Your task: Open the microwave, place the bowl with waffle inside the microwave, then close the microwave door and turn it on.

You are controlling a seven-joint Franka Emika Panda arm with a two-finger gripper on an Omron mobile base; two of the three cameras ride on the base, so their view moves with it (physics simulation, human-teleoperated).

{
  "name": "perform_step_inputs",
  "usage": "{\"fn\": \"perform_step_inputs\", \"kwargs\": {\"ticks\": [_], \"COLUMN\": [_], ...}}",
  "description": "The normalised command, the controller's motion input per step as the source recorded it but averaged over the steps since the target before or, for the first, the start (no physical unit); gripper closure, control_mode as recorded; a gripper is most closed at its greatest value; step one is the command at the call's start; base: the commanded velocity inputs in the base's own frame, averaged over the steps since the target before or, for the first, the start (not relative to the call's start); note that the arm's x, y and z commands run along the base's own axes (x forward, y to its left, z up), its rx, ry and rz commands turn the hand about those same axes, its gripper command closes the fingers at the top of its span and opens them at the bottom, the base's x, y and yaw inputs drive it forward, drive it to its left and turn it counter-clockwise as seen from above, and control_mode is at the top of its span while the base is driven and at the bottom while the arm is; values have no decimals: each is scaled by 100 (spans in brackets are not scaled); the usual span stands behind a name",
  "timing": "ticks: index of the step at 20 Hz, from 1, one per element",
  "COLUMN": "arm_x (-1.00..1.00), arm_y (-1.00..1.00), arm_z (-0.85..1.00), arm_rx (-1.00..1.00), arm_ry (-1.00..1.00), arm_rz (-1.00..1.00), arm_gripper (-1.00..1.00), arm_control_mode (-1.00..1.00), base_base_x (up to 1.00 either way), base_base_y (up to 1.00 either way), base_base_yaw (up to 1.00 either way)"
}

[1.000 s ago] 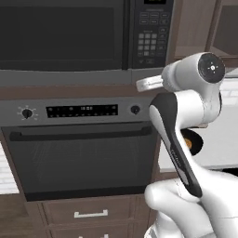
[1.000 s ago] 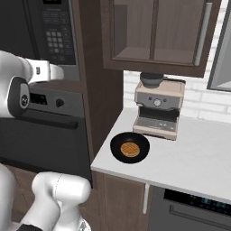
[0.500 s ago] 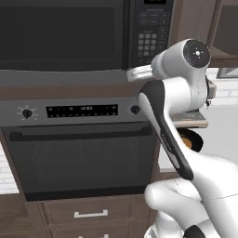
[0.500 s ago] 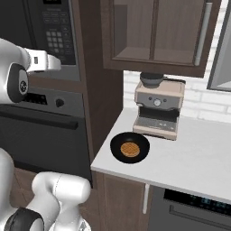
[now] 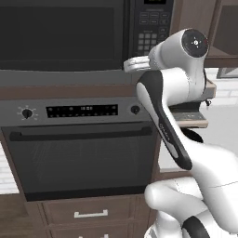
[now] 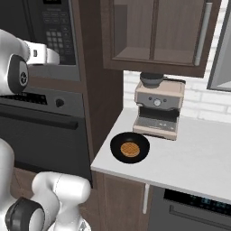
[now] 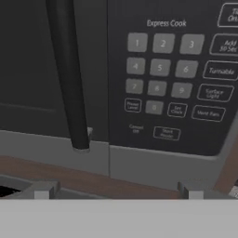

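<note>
The microwave [image 5: 69, 32] is built in above the oven, and its dark glass door [image 5: 56, 35] is shut. A vertical dark handle [image 7: 69, 74] runs between the door window and the grey keypad [image 7: 176, 69]. My gripper [image 7: 115, 193] is open and hangs in front of the microwave's lower edge, below the handle and keypad, touching nothing. From the side, the gripper [image 6: 55, 56] sits just under the keypad [image 6: 56, 34]. The black bowl with the waffle [image 6: 130, 148] rests on the white counter [image 6: 198, 162], in front of the coffee machine.
A black oven [image 5: 79, 153] with knobs and a long bar handle sits right under the microwave. A beige coffee machine [image 6: 159, 108] stands at the counter's back below a wooden wall cabinet [image 6: 158, 31]. Drawers [image 5: 90, 214] lie below the oven.
The hand has risen and swung left, from beside the oven's top up to the microwave's lower edge near the keypad. Bowl and door have not moved.
</note>
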Motion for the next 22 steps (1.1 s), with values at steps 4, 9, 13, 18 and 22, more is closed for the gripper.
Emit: {"fn": "perform_step_inputs", "kwargs": {"ticks": [4, 9, 13, 18, 22], "arm_x": [26, 20, 18, 25, 33], "arm_y": [17, 15, 26, 35, 19], "arm_z": [7, 1, 0, 0, 0], "arm_rx": [5, 3, 0, 0, 0], "arm_ry": [0, 0, -1, 0, 0], "arm_rz": [0, 0, 0, 0, 0], "arm_gripper": [-100, -100, -100, -100, -100], "arm_control_mode": [-100, -100, -100, -100, -100], "base_base_x": [0, 0, 0, 0, 0], "base_base_y": [0, 0, 0, 0, 0], "base_base_yaw": [0, 0, 0, 0, 0]}}
